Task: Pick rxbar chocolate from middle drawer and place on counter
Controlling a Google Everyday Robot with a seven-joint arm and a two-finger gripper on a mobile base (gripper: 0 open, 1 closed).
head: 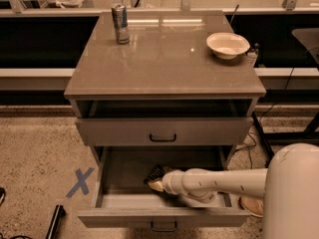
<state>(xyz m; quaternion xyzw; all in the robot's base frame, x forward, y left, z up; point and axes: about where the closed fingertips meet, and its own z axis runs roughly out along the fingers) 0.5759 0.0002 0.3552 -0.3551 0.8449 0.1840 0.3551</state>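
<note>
Camera view. My arm [224, 182] reaches from the right into the open drawer [128, 177]. The pincer [155, 183] sits just beside the bar [158, 172], mid-drawer; I cannot tell its state. The arm hides the drawer's right floor. On the counter [164, 63] are a can [120, 17] rear left and a bowl [227, 45] rear right.

Jaws in middle drawer [128, 202] beside rxbar chocolate [156, 173] — can [119, 16], bowl [228, 45] on counter [164, 61].
</note>
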